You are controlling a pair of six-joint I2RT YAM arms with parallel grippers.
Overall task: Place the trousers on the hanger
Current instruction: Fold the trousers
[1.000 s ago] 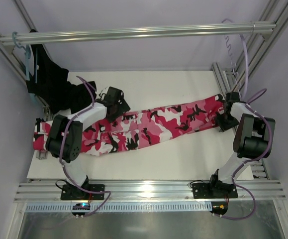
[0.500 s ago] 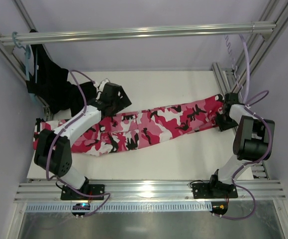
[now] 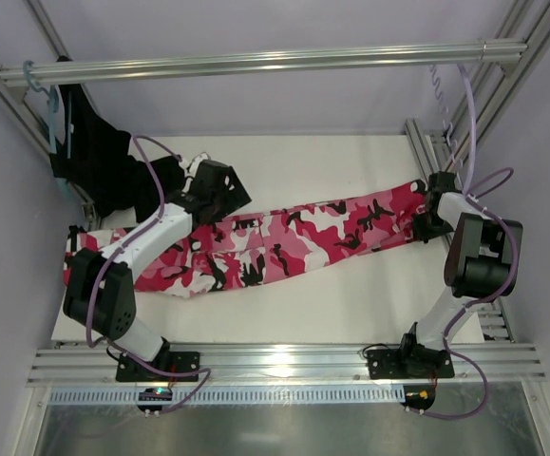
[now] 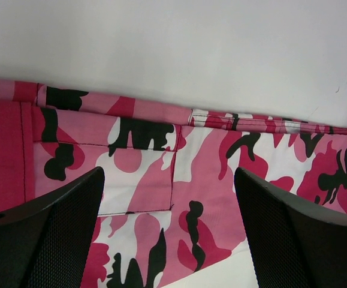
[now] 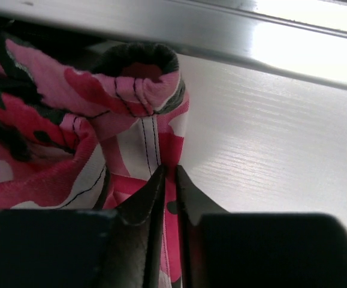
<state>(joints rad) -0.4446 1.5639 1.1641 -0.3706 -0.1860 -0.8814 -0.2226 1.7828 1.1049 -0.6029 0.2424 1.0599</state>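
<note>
Overhead, the trousers (image 3: 284, 242) lie flat on the white table (image 3: 331, 294), their long axis running from the waist at about 8 o'clock to the leg hems at about 2 o'clock. The right gripper (image 5: 168, 174) sits at that 2 o'clock end, hard by the table's right edge. Its wrist view shows the two fingers drawn almost together on a stitched seam of the hem, so it appears clamped on the fabric. The left gripper (image 4: 168, 198) hangs over the waist half, toward 10 o'clock of the table's middle, with its jaws wide apart above a pocket panel and nothing between them. Each arm is thus nearest its own end of the garment, and any lift will probably turn on the right arm's hold at the hem. A black garment (image 3: 99, 161) hangs from a teal hanger (image 3: 29, 74) on the rail (image 3: 256, 62) at 10 o'clock. The pale hanger the task needs cannot be made out in these views.
</note>
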